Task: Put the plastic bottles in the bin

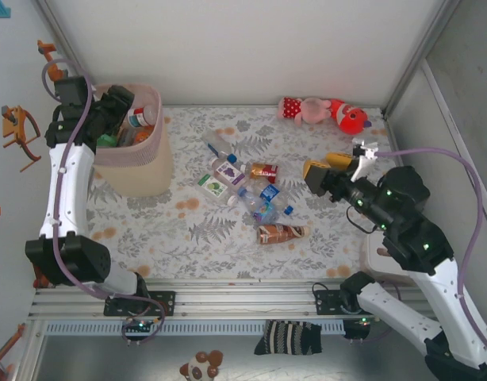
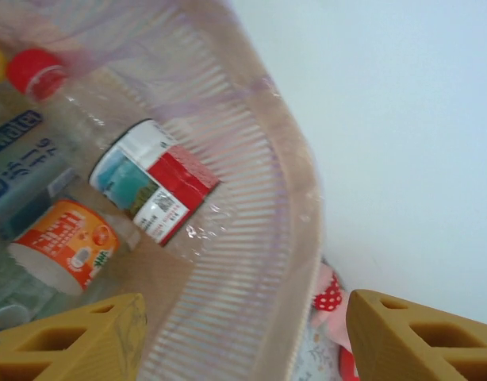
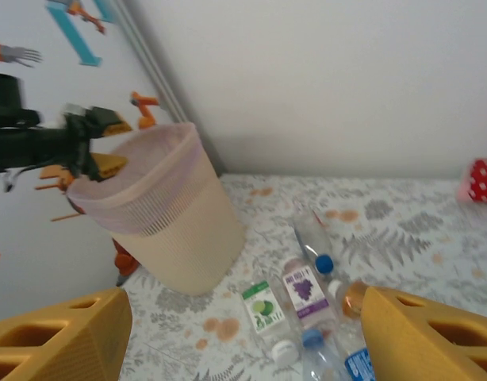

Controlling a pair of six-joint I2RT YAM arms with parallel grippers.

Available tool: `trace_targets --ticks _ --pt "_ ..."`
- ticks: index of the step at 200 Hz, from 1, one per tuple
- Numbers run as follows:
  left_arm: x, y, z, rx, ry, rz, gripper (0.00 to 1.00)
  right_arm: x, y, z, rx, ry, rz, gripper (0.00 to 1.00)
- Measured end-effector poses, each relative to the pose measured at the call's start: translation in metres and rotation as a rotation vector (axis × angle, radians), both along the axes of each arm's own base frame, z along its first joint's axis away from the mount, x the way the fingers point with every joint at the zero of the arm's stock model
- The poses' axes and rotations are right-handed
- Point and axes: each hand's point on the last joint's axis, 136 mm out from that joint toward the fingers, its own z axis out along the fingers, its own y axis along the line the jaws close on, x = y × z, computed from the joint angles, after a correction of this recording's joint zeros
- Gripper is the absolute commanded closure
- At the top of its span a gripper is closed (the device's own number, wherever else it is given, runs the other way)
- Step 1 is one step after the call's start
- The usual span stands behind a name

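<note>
The pale pink bin [image 1: 140, 163] stands at the far left of the table. Inside it lie a clear bottle with a red cap and a red and white label [image 2: 152, 182], an orange-labelled bottle [image 2: 65, 242] and a blue-labelled one [image 2: 13, 151]. My left gripper [image 1: 116, 107] hangs open over the bin's mouth, its yellow fingers [image 2: 93, 341] wide apart and holding nothing. Several plastic bottles [image 1: 243, 190] lie clustered mid-table, among them a green-labelled one [image 3: 263, 305], a purple-labelled one [image 3: 305, 290] and a brown one [image 1: 281, 232]. My right gripper [image 1: 327, 168] is open, above the table to the right of the cluster.
A pink and red plush toy [image 1: 323, 111] lies against the back wall, right of centre. A white box [image 1: 378, 258] sits under the right arm at the table's right edge. White walls close the back and both sides. A striped sock [image 1: 287, 337] hangs by the front rail.
</note>
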Motion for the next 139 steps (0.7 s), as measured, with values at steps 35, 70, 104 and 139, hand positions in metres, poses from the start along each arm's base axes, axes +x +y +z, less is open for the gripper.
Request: trace_targets --ticks 35,70,104,139 --pt "-0.024 -0.005 0.015 0.02 -0.128 -0.037 0.34 0.02 -0.005 -0.044 0.01 0.206 -0.118 0.24" --pt "-0.048 -0.009 0.038 0.039 -0.252 -0.058 0.34 0.029 -0.024 -0.101 0.083 0.488 -0.33 0.25" --pt "-0.067 -0.01 0.036 0.039 -0.295 -0.059 0.34 0.02 -0.04 -0.157 0.152 0.73 -0.516 0.26" --pt "-0.08 -0.008 0.028 0.044 -0.284 -0.046 0.34 0.005 -0.056 -0.204 0.216 0.936 -0.712 0.28"
